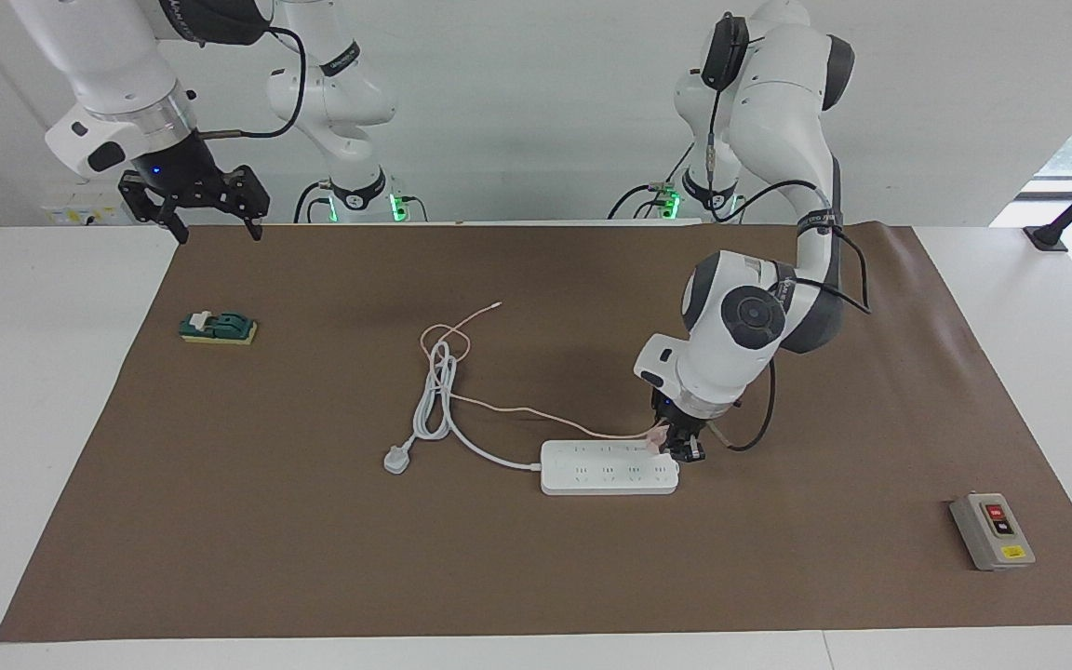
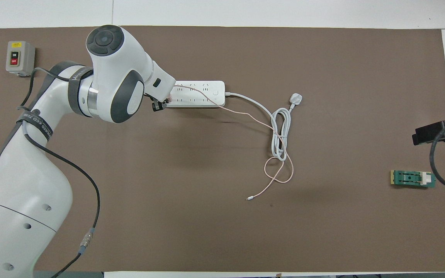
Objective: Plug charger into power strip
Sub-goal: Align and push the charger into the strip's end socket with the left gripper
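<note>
The long white power strip (image 1: 606,476) lies flat on the brown mat, and it also shows in the overhead view (image 2: 201,94). My left gripper (image 1: 678,448) is low at the strip's end toward the left arm's end of the table, shut on the small pink charger (image 1: 655,436), which it holds against the strip's outlet row nearer the robots. In the overhead view the left arm hides the charger, and only part of the left gripper (image 2: 159,105) shows. The thin pink cable (image 1: 517,409) trails from the charger toward the robots (image 2: 245,113). My right gripper (image 1: 218,226) waits open, raised over the mat's edge.
The strip's thick white cord ends in a white three-pin plug (image 1: 396,459) (image 2: 296,99) beside the strip. A grey box with red and black buttons (image 1: 992,530) (image 2: 19,58) sits toward the left arm's end. A small green block (image 1: 218,328) (image 2: 413,178) lies below the right gripper.
</note>
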You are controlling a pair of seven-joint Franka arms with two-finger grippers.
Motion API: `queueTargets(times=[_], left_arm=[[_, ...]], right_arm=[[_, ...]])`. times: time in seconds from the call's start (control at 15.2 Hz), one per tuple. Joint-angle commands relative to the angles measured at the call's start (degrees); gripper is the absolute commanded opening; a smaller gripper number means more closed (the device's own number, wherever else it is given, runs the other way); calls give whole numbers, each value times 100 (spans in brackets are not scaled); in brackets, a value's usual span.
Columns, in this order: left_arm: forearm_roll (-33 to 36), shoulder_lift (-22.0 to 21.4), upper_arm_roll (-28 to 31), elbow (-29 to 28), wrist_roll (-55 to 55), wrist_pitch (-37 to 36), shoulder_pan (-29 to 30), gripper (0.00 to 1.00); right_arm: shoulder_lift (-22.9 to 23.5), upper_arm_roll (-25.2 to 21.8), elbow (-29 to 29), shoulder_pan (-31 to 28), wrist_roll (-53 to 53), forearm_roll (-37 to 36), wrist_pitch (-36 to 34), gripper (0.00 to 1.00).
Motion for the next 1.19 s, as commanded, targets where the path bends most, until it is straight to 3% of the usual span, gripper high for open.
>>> queueTargets(times=[0.0,1.12], left_arm=[[-55,-156,-19,-434,79,325,37,0],[33,-147,-590,-882,948,1283,775,0]], right_arm=[[-125,22,-112,-55,-116,-92,-102,100],[-125,31,-86,-2,262,-84,-76,100]])
